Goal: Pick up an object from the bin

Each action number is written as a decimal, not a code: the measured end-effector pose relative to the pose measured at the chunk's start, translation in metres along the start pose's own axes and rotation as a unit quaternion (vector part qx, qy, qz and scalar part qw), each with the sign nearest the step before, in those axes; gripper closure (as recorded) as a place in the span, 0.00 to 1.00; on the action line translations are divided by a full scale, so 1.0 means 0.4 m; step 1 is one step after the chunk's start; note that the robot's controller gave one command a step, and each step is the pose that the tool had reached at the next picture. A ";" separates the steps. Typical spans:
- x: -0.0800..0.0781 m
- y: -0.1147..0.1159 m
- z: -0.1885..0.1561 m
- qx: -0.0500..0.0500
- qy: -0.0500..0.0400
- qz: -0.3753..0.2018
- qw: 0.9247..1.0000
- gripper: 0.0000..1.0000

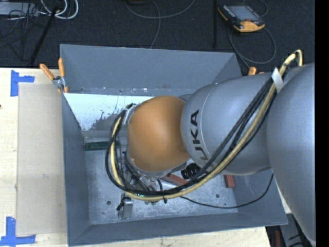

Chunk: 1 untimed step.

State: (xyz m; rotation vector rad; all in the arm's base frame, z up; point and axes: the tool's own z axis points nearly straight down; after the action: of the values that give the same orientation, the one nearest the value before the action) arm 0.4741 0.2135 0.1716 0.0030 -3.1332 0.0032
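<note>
**Gripper low in the bin, its grasp hidden**

The gripper (125,205) sits low over the floor of the bin (77,189), beneath the arm's orange cover (154,138). How far it is open cannot be told, and nothing is seen in its hold. Nearest to it, back toward the arm, lies a reddish-brown piece (177,179), with a second brown piece (229,180) farther that way. A dark green strip (97,145) lies just beyond the gripper, by the back slope. The near piece looks stiff and light, probably best pinched across its narrow sides

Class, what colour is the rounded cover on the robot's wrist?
The cover is plain orange-brown; the camera view shows it best.
</note>
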 end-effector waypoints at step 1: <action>-0.076 -0.235 -0.084 0.000 -0.006 0.055 0.998 0.00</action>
State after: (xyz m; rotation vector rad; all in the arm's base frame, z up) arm 0.5051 0.1195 0.2049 -0.1707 -3.1403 0.0042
